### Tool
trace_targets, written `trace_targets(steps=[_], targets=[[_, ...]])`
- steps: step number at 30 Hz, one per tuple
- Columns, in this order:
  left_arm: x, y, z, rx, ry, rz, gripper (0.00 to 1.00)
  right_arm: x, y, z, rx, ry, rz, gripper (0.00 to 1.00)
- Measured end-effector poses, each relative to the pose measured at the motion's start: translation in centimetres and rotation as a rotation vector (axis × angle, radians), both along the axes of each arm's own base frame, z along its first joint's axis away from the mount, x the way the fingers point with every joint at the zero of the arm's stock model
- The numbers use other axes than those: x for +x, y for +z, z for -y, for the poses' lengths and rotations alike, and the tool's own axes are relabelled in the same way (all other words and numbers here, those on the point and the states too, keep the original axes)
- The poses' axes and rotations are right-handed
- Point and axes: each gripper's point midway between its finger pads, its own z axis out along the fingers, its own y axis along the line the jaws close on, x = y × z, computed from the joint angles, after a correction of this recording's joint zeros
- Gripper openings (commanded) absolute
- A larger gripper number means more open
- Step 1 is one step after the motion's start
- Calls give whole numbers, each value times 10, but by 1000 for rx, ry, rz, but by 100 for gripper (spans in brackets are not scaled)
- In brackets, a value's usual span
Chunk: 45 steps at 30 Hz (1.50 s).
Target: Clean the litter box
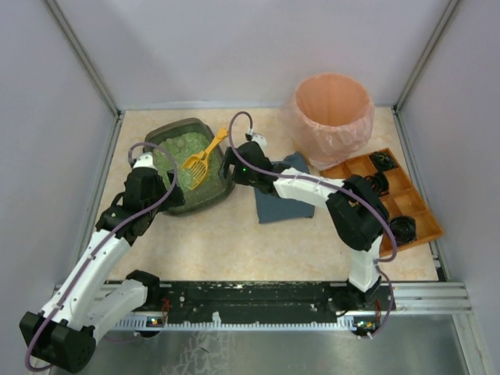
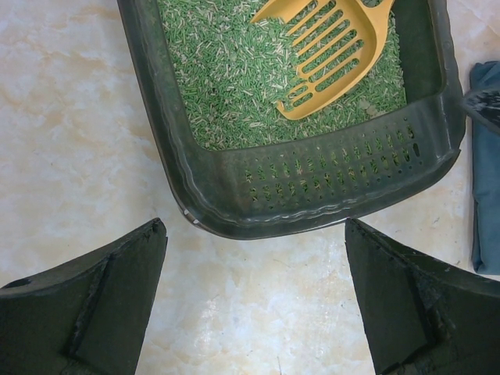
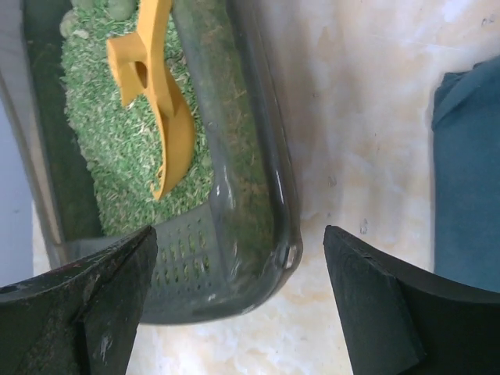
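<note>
The litter box (image 1: 184,134) is a dark grey tray of green litter at the back left of the table. A yellow slotted scoop (image 1: 201,161) lies in it, handle toward the back right. My left gripper (image 1: 166,186) hangs open and empty over the box's near left corner; its wrist view shows the box's perforated near wall (image 2: 328,168) and the scoop (image 2: 332,51). My right gripper (image 1: 228,166) is open and empty at the box's right rim; its wrist view shows the rim corner (image 3: 269,234) between the jaws and the scoop (image 3: 160,94).
A blue cloth (image 1: 283,205) lies right of the box, partly under the right arm. A round pink-lined bin (image 1: 332,109) stands at the back right. An orange compartmented tray (image 1: 414,205) with dark objects sits at the right. Walls enclose three sides.
</note>
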Motion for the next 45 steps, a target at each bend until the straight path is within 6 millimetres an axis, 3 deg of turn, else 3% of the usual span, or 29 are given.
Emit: trace_targets(steps=[8, 19, 30, 45], targets=[[1, -3, 1, 3, -2, -13, 100, 9, -43, -3, -85, -5, -26, 79], [2, -9, 1, 10, -1, -33, 100, 16, -46, -28, -15, 48, -18, 53], [2, -12, 1, 15, -3, -47, 100, 16, -51, -27, 80, 45, -23, 35], [4, -22, 2, 29, -6, -82, 100, -5, -54, -16, 55, -3, -44, 31]])
